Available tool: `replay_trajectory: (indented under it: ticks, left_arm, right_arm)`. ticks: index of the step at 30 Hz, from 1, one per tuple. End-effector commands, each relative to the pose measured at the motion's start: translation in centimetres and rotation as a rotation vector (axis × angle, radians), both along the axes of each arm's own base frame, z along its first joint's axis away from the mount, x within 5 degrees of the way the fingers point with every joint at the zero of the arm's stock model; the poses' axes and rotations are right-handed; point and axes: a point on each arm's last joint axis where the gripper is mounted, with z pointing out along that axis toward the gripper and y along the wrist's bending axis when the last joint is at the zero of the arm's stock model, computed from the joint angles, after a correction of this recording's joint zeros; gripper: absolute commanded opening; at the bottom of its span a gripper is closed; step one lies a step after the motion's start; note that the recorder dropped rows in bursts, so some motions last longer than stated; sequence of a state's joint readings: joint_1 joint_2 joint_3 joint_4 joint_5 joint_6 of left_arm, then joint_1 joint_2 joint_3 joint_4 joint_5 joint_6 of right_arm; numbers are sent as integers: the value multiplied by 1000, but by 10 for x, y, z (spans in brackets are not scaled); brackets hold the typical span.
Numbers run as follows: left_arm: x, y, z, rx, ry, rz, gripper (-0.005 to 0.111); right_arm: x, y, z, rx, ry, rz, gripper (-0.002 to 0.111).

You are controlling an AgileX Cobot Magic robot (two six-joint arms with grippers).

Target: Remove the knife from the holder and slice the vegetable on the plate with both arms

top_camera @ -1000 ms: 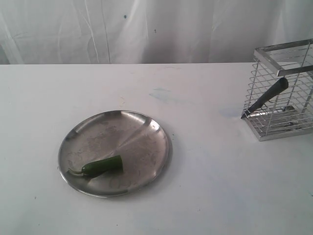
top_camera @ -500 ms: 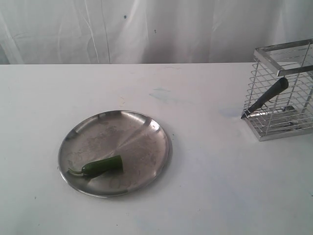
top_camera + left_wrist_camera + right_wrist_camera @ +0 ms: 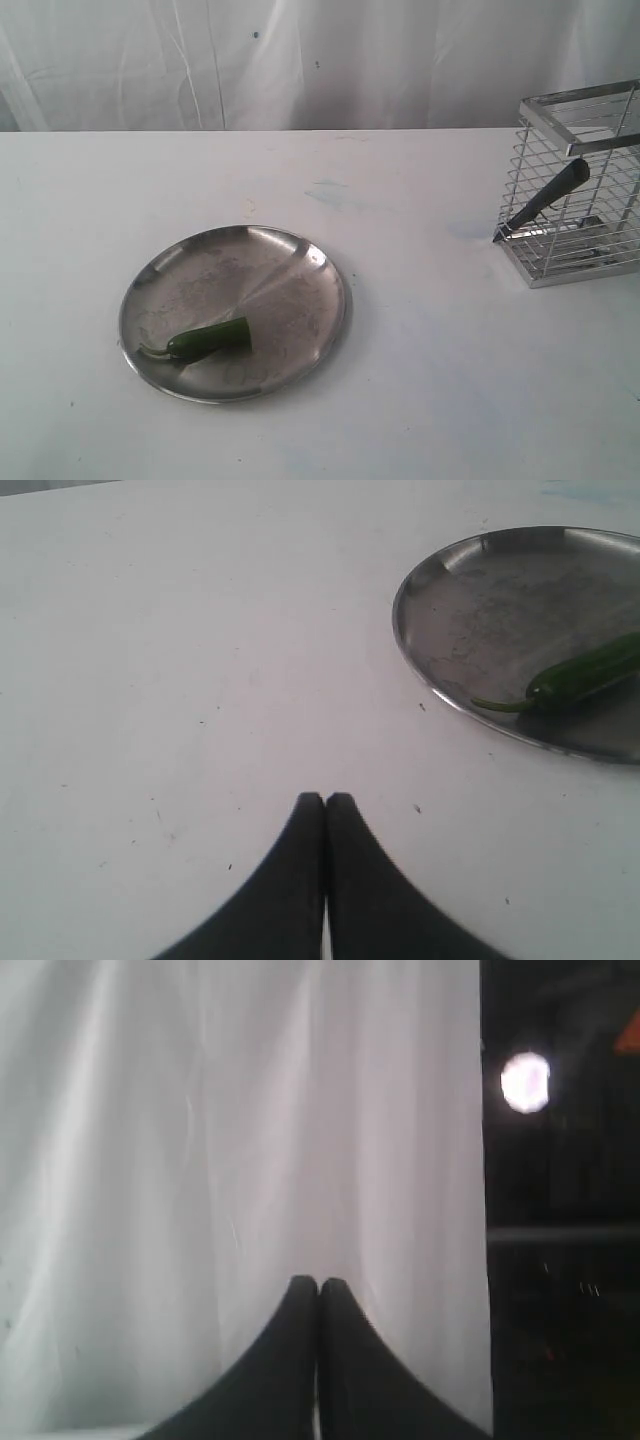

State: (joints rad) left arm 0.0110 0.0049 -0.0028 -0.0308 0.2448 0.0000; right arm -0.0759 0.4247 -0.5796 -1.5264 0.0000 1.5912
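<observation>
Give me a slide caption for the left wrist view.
Shut left gripper over the white table, steel plate holding a green chili nearby.

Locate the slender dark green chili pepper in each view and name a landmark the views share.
Exterior view: slender dark green chili pepper at lower left, on the round stainless-steel plate.
Left wrist view: pepper on the plate, stem by the rim.
Right wrist view: not in it; white curtain and a dark background.
Shared landmark: the plate, in the exterior and left wrist views.
</observation>
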Motion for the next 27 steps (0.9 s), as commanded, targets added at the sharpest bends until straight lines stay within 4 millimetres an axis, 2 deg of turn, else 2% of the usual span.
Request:
replay_trajectory:
  ticks: [1, 4, 10, 13, 15, 17, 20, 21, 24, 27]
  left_arm:
    - [0, 0, -1, -5, 0, -4, 0]
    - [0, 0, -1, -5, 0, -4, 0]
    - [0, 0, -1, -5, 0, -4, 0]
    - [0, 0, -1, -5, 0, -4, 0]
    - [0, 0, -1, -5, 0, -4, 0]
    - [0, 0, -1, -5, 0, -4, 0]
    - [0, 0, -1, -5, 0, -4, 0]
    - [0, 0, -1, -5, 0, -4, 0]
    - [0, 0, -1, -5, 0, -4, 0]
    - [0, 0, -1, -5, 0, -4, 0]
  right_arm:
    - [31, -7, -59, -47, 251, -60, 0]
    - [45, -7, -90, -127, 396, -50, 0]
    - [69, -12, -117, -5, 569, -73, 0]
    - [78, -15, -129, -15, 653, -91, 0]
    - [82, -23, -138, -45, 718, -173, 0]
    - [82, -36, -145, -45, 790, -328, 0]
    - [77, -49, -159, 59, 909, -513, 0]
    - [76, -49, -163, 64, 952, -520, 0]
    - [82, -34, -175, 46, 1081, -324, 0]
    - [93, -16, -171, 38, 1169, -123, 0]
